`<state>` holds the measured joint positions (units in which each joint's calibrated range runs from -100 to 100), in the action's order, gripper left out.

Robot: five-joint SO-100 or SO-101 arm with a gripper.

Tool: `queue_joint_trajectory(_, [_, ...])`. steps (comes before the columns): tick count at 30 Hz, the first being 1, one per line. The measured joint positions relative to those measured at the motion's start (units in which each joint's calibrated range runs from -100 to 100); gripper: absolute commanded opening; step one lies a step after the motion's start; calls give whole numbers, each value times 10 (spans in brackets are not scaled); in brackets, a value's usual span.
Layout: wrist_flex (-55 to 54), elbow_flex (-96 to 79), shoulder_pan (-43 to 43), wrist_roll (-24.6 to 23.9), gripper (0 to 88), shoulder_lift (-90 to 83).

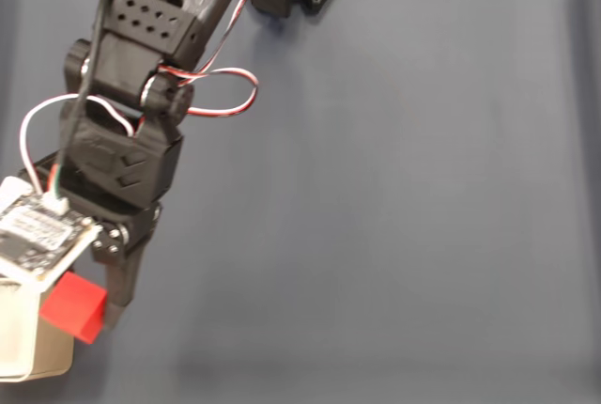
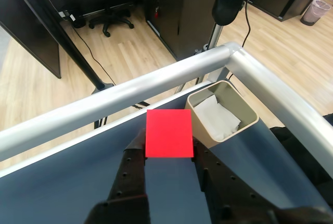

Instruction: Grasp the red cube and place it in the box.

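Nearest the wrist camera were the two dark fingers (image 2: pixel 136 153) of the end effector (image 2: pixel 169 148), pressed against either side of the red cube (image 2: pixel 169 133), which they gripped at their tips. The cube was held clear of the dark blue counter (image 2: pixel 78 182), just beside the box (image 2: pixel 223 110) and not yet over its opening. In the fixed view the cube (image 1: pixel 73 305) overlapped the box's (image 1: pixel 23 348) right-hand wall at the lower left corner of the counter (image 1: pixel 394 216), with the end effector (image 1: pixel 94 310) reaching down from the black arm (image 1: pixel 122 150).

The step in hand looked like the carry to the box, nearly finished. To do it well, the cube probably needed to travel a little further toward the box so that it sat fully over the opening before the fingers parted. The box was only a few times wider than the cube, so centring it mattered; a release over the thin rim could tip the cube outward onto the counter or knock the box askew. Lowering it close to the rim before letting go would likely limit bouncing.

The box stood upright near the metal rail (image 2: pixel 130 96) at the counter's edge. Its inside showed white, what looked like a crumpled white lining or paper (image 2: pixel 218 117) on the bottom.
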<state>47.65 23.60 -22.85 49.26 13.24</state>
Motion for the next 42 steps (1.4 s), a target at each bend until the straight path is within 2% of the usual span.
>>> queue_joint_trajectory(25, [-2, 213, -80, 4, 3, 189])
queue_joint_trajectory(42, [-18, 259, -84, 15, 9, 245])
